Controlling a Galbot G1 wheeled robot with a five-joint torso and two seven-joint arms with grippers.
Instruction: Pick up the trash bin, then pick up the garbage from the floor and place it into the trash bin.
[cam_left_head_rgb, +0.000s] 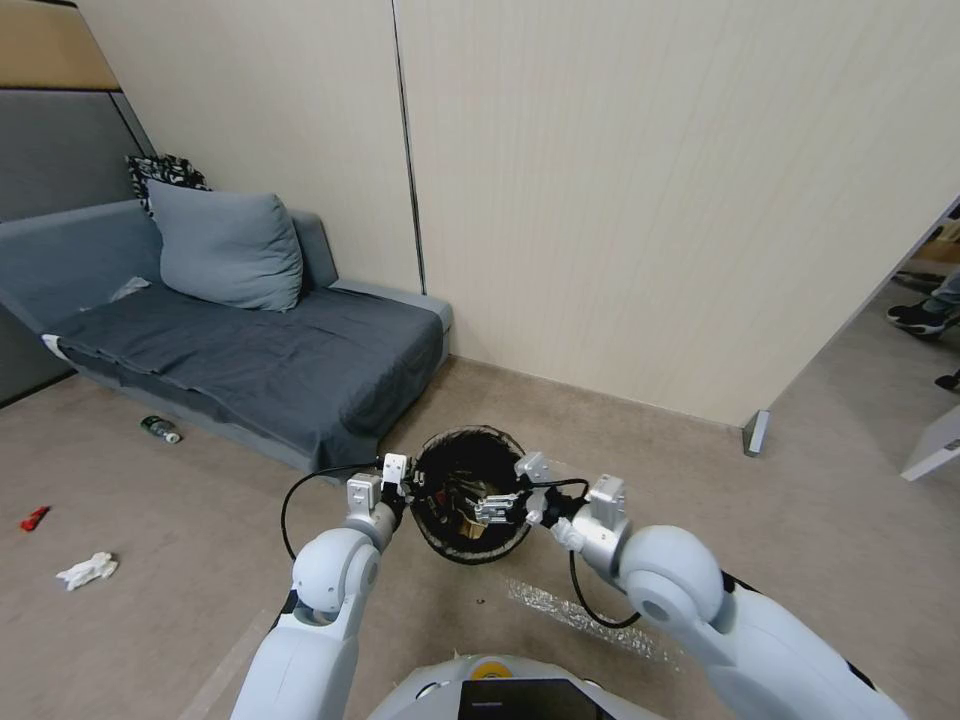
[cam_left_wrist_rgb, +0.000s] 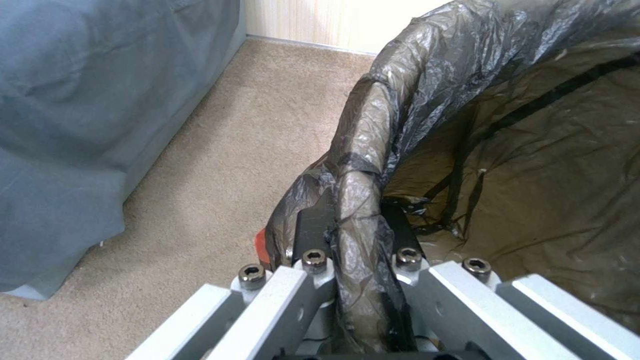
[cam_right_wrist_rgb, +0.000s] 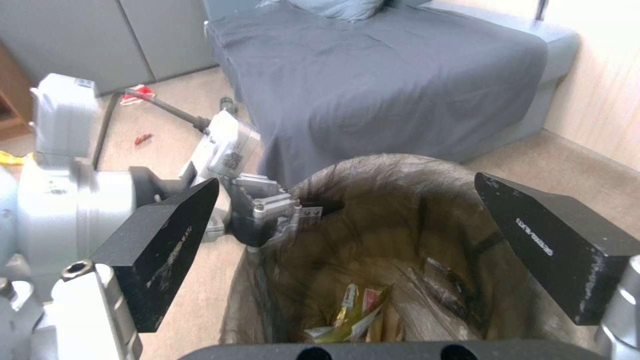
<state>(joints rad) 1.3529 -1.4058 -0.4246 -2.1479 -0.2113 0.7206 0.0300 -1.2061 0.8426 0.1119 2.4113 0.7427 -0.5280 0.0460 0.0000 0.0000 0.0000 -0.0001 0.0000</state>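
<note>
The trash bin (cam_left_head_rgb: 468, 434) with its dark bag liner hangs off the floor in front of me. My left gripper (cam_left_head_rgb: 408, 490) is shut on the bin's rim (cam_left_wrist_rgb: 371, 125), one black finger (cam_left_wrist_rgb: 313, 227) outside and the other inside the bag. Over the bin's mouth (cam_right_wrist_rgb: 393, 161) my right gripper (cam_right_wrist_rgb: 360, 245) is open, with nothing between its fingers (cam_right_wrist_rgb: 167, 245). A yellow wrapper (cam_right_wrist_rgb: 357, 307) and other garbage lie at the bin's bottom. On the floor to the left lie a small bottle (cam_left_head_rgb: 160, 429), a red wrapper (cam_left_head_rgb: 34, 518) and a crumpled white tissue (cam_left_head_rgb: 88, 570).
A grey sofa (cam_left_head_rgb: 250, 360) with a cushion stands at the left against the beige wall. A strip of clear plastic film (cam_left_head_rgb: 580, 615) lies on the carpet near my base. Open carpet spreads left of the arms. A partition's end (cam_left_head_rgb: 757, 432) stands at the right.
</note>
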